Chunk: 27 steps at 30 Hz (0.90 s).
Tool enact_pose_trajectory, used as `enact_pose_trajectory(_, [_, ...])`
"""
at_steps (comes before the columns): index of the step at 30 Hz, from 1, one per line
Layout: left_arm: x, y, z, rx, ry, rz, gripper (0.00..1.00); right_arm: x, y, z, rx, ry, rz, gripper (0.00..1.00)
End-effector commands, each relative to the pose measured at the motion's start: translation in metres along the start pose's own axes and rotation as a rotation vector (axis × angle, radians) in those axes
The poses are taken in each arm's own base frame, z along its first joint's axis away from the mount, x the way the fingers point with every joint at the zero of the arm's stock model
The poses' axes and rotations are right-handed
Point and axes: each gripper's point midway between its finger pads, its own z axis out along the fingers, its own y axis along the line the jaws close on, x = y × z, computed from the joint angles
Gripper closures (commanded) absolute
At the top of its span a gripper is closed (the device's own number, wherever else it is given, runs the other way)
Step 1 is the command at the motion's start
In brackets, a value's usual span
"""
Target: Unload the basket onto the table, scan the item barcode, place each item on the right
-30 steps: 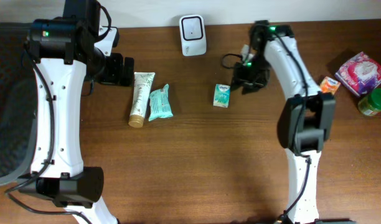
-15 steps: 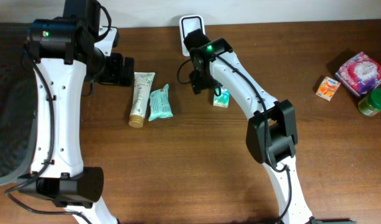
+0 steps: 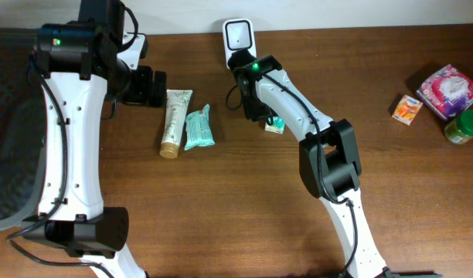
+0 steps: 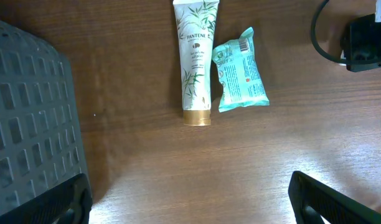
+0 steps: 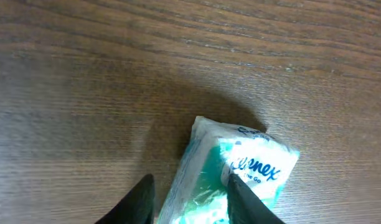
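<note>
— Well, where was the Kleenex pack (image 5: 246,165) found?
— It was seen lying on the wooden table (image 3: 244,201), near the white scanner (image 3: 239,35) that was stood at the far edge. The pack's printed face was turned up, with the brand name readable from the right wrist view.
— And how was the right gripper (image 5: 189,193) placed?
— It was lowered over the far end of the pack, with the right arm stretched across the table. One finger (image 5: 246,202) was seen against the pack and the other just beside its edge. Whether the pack was pinched could not be told.
— What was noted of the left gripper (image 4: 189,180)?
— Its jaws were spread wide and nothing was held between them. It was pointed down at a cream Pantene tube (image 4: 196,59) and a teal wipes packet (image 4: 241,71), which were laid side by side, just touching, well to the left of the pack.
— Was anything else recorded?
— A small orange box (image 3: 409,109), a pink packet (image 3: 450,89) and a green-lidded jar (image 3: 467,126) were grouped at the far right of the table
</note>
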Motion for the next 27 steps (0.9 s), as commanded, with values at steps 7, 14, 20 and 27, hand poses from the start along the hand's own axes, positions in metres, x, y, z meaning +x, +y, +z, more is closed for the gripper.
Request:
enact_pose_trajectory(7, [0.0, 0.001, -0.004, -0.007, -0.011, 0.013, 0.01, 0.02, -0.006, 0.028, 0.053, 0.075, -0.003, 0.96])
enact_pose_trajectory(14, [0.0, 0.001, -0.004, -0.007, -0.011, 0.013, 0.01, 0.005, 0.055, -0.056, -0.564, 0.069, -0.214, 0.96])
enact_pose_trajectory(20, [0.0, 0.001, -0.004, -0.007, -0.011, 0.013, 0.01, 0.007, 0.068, -0.117, -1.179, 0.007, -0.342, 0.96])
enact_pose_trajectory(27, [0.0, 0.001, -0.004, -0.007, -0.011, 0.013, 0.01, 0.023, 0.056, -0.063, -1.27, 0.095, -0.213, 0.96])
